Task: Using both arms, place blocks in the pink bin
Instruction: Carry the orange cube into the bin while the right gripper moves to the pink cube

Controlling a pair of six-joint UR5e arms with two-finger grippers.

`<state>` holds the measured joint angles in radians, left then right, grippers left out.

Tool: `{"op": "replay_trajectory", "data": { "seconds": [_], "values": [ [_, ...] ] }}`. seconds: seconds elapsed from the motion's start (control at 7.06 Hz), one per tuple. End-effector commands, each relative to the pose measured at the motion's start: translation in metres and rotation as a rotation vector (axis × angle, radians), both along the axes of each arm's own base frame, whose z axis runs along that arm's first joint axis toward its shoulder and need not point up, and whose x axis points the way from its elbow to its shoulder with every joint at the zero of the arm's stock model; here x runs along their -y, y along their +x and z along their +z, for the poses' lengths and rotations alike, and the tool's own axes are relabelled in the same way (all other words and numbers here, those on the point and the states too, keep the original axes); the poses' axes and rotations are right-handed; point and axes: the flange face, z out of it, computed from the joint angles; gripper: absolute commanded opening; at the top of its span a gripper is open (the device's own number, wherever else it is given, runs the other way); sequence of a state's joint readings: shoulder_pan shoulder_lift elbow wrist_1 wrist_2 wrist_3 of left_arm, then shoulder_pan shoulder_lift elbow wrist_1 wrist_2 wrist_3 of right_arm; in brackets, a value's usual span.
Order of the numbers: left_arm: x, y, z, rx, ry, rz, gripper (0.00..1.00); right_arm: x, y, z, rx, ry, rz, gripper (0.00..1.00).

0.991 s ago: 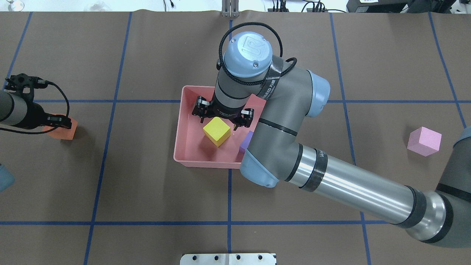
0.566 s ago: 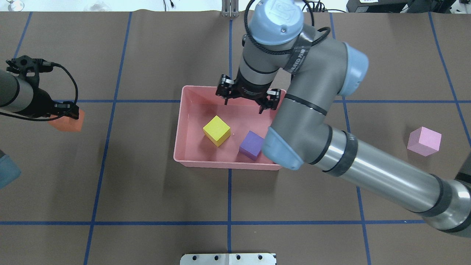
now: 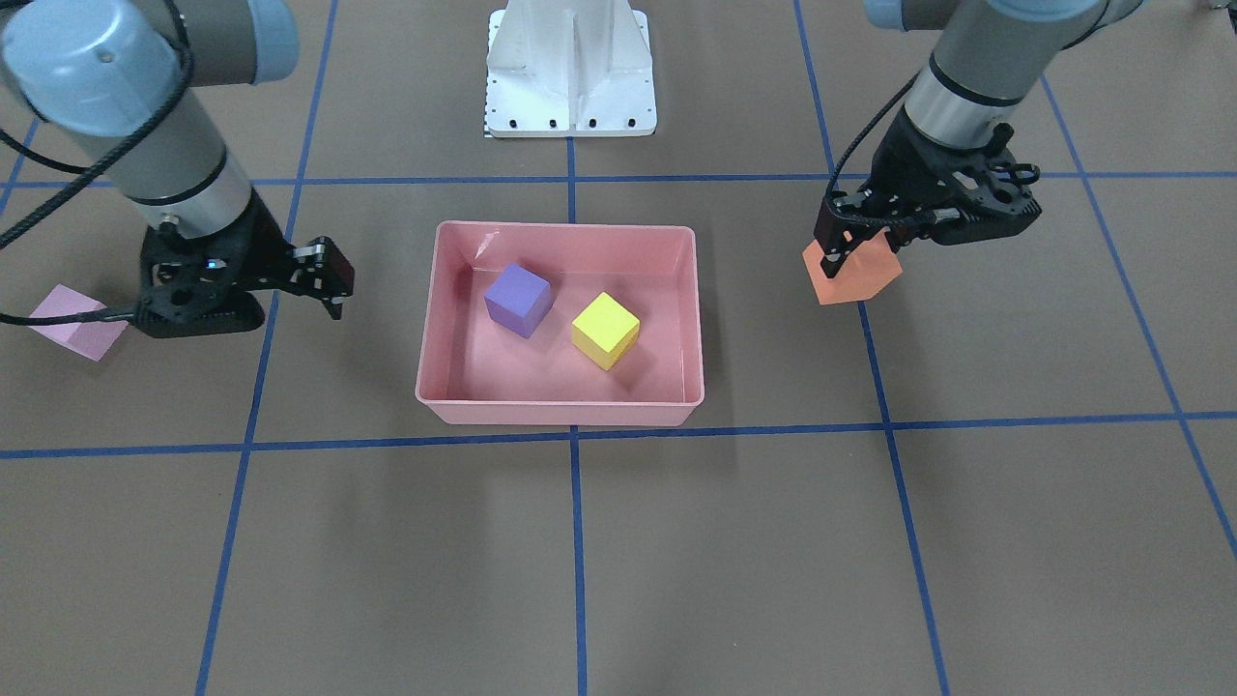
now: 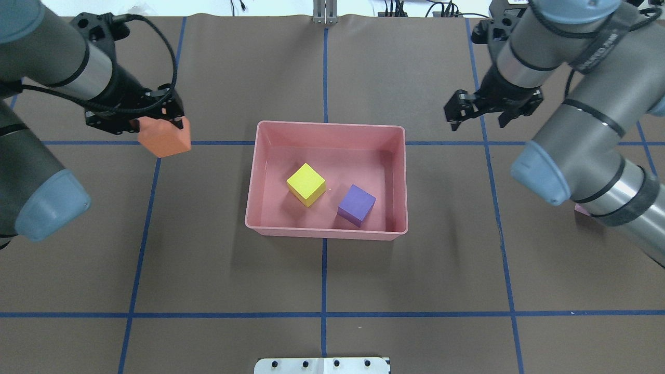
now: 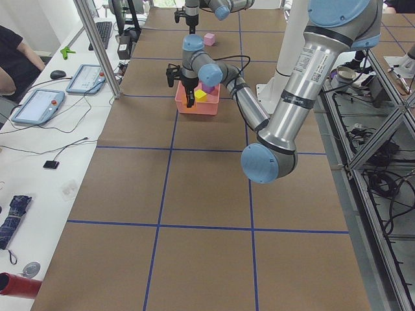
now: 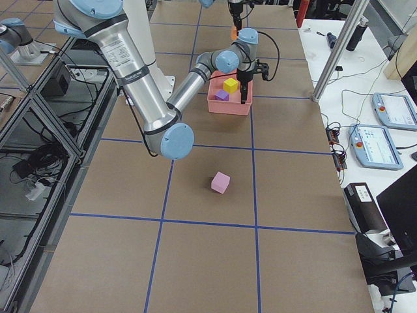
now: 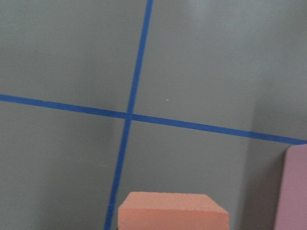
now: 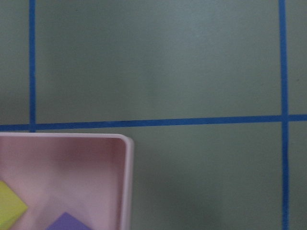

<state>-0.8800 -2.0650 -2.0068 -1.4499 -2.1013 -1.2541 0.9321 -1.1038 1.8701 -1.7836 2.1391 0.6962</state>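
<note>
The pink bin [image 4: 327,125] [image 3: 560,415] sits mid-table and holds the yellow block [image 4: 306,184] [image 3: 605,331] and the purple block [image 4: 356,204] [image 3: 518,299]. My left gripper [image 4: 158,126] [image 3: 858,246] is shut on the orange block [image 4: 165,139] [image 3: 850,277] and holds it in the air left of the bin. The left wrist view shows the orange block [image 7: 172,212] and the bin's edge [image 7: 296,191]. My right gripper [image 4: 478,123] [image 3: 239,311] is open and empty, right of the bin. The light pink block [image 3: 77,323] [image 6: 221,182] lies on the table beyond it, mostly hidden under the right arm in the overhead view.
The white pedestal base [image 3: 570,68] stands at the robot's side of the table. Blue tape lines cross the brown table cover. The right wrist view shows the bin's corner [image 8: 126,182]. Desks with tablets [image 6: 391,111] line the far side.
My right gripper has risen out of the bin and swung far to the right, leaving the yellow block inside. My left gripper has lifted the orange block and carried it toward the bin.
</note>
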Motion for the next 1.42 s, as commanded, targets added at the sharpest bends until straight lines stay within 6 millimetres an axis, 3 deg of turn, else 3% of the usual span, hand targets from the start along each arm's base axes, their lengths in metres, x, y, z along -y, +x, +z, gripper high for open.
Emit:
{"op": "replay_trajectory", "data": {
  "seconds": [0.0, 0.14, 0.28, 0.57, 0.71, 0.99, 1.27],
  "values": [
    [-0.014, 0.05, -0.099, -0.11, -0.12, -0.048, 0.0, 0.004, 0.076, 0.087, -0.055, 0.159, -0.215, 0.99],
    [-0.028, 0.08, -0.13, -0.142, -0.163, -0.059, 0.0, -0.001, 0.101, 0.121, -0.079, 0.206, -0.294, 1.0],
    [-0.05, 0.118, -0.14, -0.13, -0.181, -0.08, 0.0, -0.009, 0.115, 0.149, -0.092, 0.235, -0.346, 0.99],
    [-0.103, 0.202, -0.123, -0.034, -0.119, -0.091, 0.0, -0.027, 0.131, 0.21, -0.071, 0.353, -0.459, 0.99],
    [-0.122, 0.225, -0.116, -0.007, -0.096, -0.081, 0.0, -0.037, 0.135, 0.23, -0.024, 0.372, -0.491, 0.99],
    [-0.131, 0.242, -0.11, 0.019, -0.086, -0.074, 0.0, -0.038, 0.144, 0.263, 0.014, 0.386, -0.559, 0.99],
    [-0.131, 0.242, -0.116, 0.012, -0.076, -0.068, 0.0, -0.04, 0.144, 0.282, 0.021, 0.379, -0.596, 0.99]
  ]
}}
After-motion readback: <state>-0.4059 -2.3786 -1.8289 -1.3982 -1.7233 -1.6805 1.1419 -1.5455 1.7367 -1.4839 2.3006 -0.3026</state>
